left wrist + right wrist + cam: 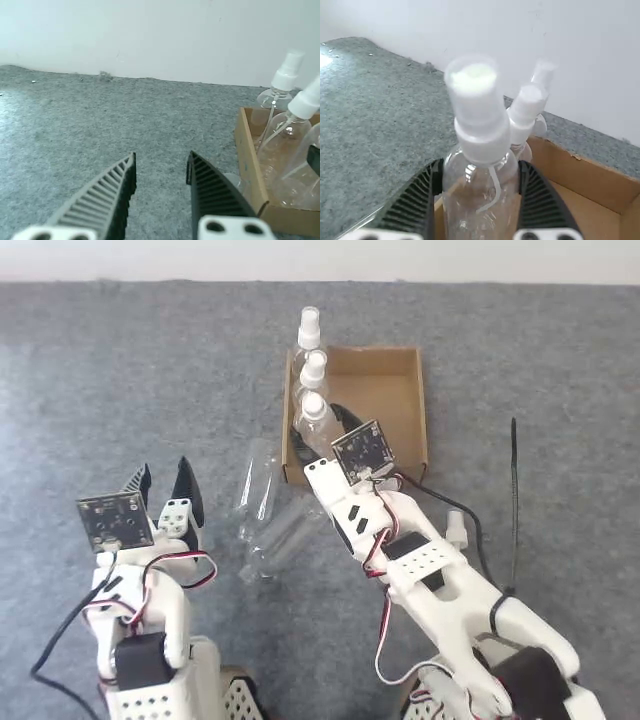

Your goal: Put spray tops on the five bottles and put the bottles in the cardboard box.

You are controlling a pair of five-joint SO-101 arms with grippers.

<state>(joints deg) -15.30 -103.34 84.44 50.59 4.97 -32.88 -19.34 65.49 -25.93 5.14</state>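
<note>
High view: light bright, even and diffuse. No hard shadows on the counter (110, 370), only faint soft shade close under the arms. Clear bottles (262, 480) lying near centre, toward 7 o'clock, carry pale highlights and no strong glare.

Right wrist view: white spray top (472, 87) of the nearest bottle (475, 200) is almost washed out against the bright wall (580, 35). One glaring patch on the counter at the frame edge.

Left wrist view: wall evenly lit.
</note>
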